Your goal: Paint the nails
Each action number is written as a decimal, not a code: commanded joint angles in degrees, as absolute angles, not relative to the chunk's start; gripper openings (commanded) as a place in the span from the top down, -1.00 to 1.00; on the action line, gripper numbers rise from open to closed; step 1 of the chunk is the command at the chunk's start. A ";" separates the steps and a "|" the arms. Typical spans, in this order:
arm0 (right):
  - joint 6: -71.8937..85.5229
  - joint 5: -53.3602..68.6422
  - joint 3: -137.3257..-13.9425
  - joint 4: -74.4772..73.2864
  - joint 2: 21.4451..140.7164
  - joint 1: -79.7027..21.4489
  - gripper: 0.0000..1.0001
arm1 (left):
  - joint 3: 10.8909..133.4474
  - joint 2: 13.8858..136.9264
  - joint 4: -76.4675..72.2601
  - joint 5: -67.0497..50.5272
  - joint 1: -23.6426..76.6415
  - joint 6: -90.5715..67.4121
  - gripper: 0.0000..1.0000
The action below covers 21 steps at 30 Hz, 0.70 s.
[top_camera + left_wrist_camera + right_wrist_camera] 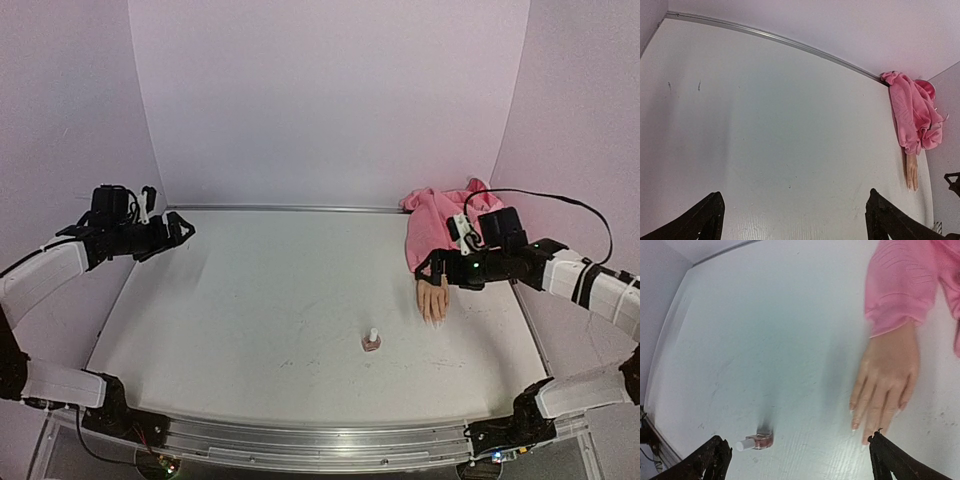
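Jaws spread and empty, the right gripper (437, 268) hovers over the mannequin hand (434, 298), whose nails (437, 320) lie just past it at 6 o'clock; the open left gripper (180, 228) hangs well apart.

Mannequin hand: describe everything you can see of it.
The mannequin hand is flesh-coloured, smooth and plastic-looking, with small pale nails. It lies flat, back up, on the white table, its fingers slightly spread and pointing toward the near edge. Its wrist disappears into a crumpled pink sleeve that runs to the far right corner. Only the sleeve and the table visibly touch it.
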State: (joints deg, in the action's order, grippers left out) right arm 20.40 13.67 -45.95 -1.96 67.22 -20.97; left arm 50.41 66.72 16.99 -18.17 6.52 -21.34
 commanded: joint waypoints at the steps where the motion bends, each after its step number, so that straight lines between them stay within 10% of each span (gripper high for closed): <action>1: 21.92 15.64 -50.71 -7.59 70.62 -28.59 -0.97 | 54.51 69.54 16.31 -21.57 10.52 -23.71 -0.99; 21: 28.71 -4.75 -63.13 -18.50 94.16 -54.24 -0.21 | 56.33 76.84 13.61 -23.35 20.20 -27.58 -0.99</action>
